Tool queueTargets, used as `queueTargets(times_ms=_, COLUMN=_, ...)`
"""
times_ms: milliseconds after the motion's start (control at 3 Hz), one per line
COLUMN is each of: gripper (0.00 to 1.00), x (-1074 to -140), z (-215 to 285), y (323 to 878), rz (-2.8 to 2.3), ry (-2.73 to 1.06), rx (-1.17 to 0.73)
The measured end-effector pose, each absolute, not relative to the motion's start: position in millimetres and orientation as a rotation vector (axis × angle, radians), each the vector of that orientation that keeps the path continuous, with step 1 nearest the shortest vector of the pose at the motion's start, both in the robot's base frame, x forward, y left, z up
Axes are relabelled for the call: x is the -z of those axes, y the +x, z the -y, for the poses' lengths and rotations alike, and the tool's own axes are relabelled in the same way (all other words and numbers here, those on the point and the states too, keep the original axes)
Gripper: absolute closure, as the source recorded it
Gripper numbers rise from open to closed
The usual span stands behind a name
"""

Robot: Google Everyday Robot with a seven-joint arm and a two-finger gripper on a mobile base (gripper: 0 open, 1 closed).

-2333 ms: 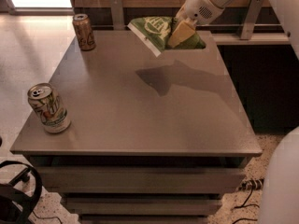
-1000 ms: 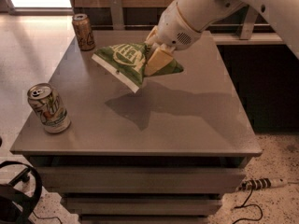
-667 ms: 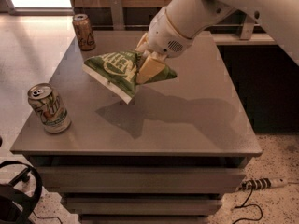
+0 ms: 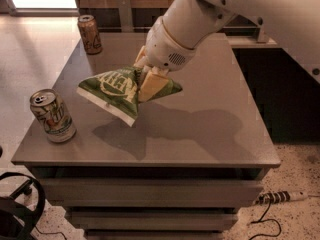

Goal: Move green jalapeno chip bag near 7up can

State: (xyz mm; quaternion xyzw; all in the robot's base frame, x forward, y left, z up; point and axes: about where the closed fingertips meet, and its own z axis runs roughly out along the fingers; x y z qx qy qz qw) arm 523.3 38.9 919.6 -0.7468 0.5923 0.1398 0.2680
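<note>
The green jalapeno chip bag [image 4: 117,90] hangs in the air above the left middle of the grey table [image 4: 210,129], tilted, its white edge pointing down-left. My gripper [image 4: 148,79] is starting to open at the bag's right part, its pale fingers [image 4: 150,85] still over the foil. The 7up can [image 4: 51,115] stands upright near the table's front left corner, a short way left of and below the bag. The bag's shadow falls on the table between them.
A brown can [image 4: 89,33] stands at the table's back left corner. A counter and dark cabinet [image 4: 280,84] lie to the right. A power strip with cable [image 4: 280,198] lies on the floor at the right; a black object [image 4: 20,214] sits at bottom left.
My gripper has carried the bag from the back right of the table forward and to the left, lower and closer to the 7up can. The cans have not moved.
</note>
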Motion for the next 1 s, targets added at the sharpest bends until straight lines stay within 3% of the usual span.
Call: queueTargets(times_ms=1000, gripper=0.17, x=-920.5, z=-42.3, y=521.0, rz=-1.592, ry=-2.021, rx=-0.375)
